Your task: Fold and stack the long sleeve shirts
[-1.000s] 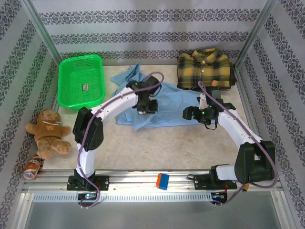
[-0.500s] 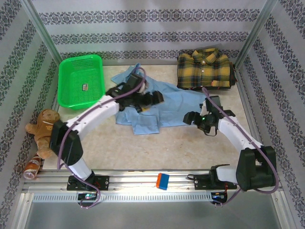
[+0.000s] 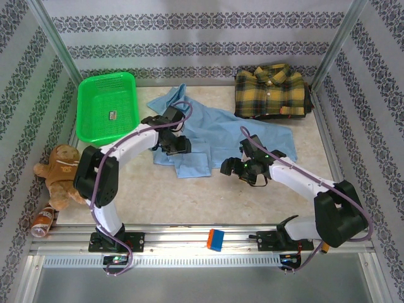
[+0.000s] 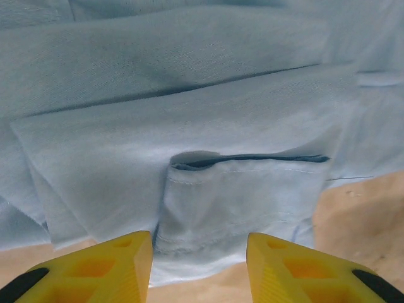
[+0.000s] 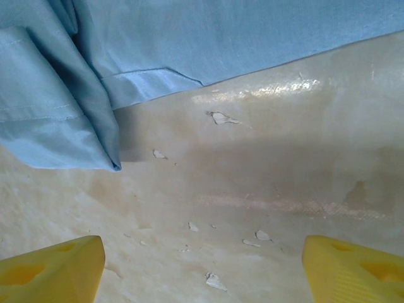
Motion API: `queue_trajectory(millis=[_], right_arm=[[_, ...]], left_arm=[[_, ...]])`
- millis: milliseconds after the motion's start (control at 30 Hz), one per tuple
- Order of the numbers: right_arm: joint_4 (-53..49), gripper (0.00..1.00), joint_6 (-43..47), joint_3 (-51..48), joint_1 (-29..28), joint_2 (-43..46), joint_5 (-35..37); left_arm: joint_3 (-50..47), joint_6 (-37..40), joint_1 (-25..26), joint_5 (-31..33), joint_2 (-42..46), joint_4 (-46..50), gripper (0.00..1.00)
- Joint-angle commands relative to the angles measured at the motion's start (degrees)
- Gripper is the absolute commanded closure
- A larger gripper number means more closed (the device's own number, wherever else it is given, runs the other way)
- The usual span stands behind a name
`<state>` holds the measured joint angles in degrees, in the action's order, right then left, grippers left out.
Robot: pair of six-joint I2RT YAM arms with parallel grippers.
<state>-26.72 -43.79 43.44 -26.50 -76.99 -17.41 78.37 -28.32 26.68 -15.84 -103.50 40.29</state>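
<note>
You were folding the plain light blue cloth shirt (image 3: pixel 221 129), left claw (image 4: pixel 199 265) and right claw (image 5: pixel 202 265) both apart (nothing gripped). Next, probably: pinch the cuff (image 4: pixel 240 189) just ahead of the left claw.

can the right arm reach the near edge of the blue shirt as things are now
Probably yes: the right gripper hangs open over bare table, the light blue shirt has its edge just ahead, and nothing lies between them.
</note>
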Motion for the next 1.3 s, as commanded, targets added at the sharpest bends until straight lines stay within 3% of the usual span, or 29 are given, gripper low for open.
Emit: queue_trajectory(millis=[0,300,467,600,667,767,900,1033,1133,1200,1267], right_arm=[[-1.54,0.18,-0.36,1.11,-0.15,0.77,2.19],[-2.90,0.18,0.37,1.13,0.95,2.10,2.05],[-3.47,0.19,0.63,0.95,1.17,2.52,2.46],[-4.04,0.19,1.06,0.62,2.76,3.50,2.65],[-4.53,0.19,1.40,0.50,3.85,4.16,2.57],[-5.68,0.20,2.10,0.53,5.63,5.12,2.56],[-6.40,0.20,2.74,0.26,7.65,6.26,2.38],[-6.84,0.21,2.83,-0.37,9.19,6.93,2.25],[-7.28,0.21,2.53,-0.96,9.86,7.92,2.88],[-7.51,0.20,1.69,-1.62,10.31,8.83,3.32],[-8.15,0.19,0.72,-2.57,10.59,10.49,4.00]], left_arm=[[1.48,7.17,0.48,1.86,-2.12,2.02,0.56],[-2.95,6.58,0.56,-1.14,-3.93,-8.35,0.56],[-2.81,6.45,0.54,-1.99,-5.80,-9.20,0.58],[-3.87,5.97,0.39,-3.17,-5.91,-10.94,0.63],[-4.00,5.64,0.44,-4.33,-5.37,-11.56,0.72],[-5.50,5.30,0.53,-5.60,-1.80,-12.74,0.81],[-11.01,4.89,1.95,-8.72,5.53,-16.67,0.82],[-16.88,5.66,7.24,-11.92,12.27,-19.44,0.84],[-22.66,5.16,12.93,-15.80,17.58,-24.07,0.84],[-26.60,4.93,16.40,-19.81,20.27,-26.89,0.79],[-30.66,5.13,19.08,-24.74,21.80,-28.12,0.57]])
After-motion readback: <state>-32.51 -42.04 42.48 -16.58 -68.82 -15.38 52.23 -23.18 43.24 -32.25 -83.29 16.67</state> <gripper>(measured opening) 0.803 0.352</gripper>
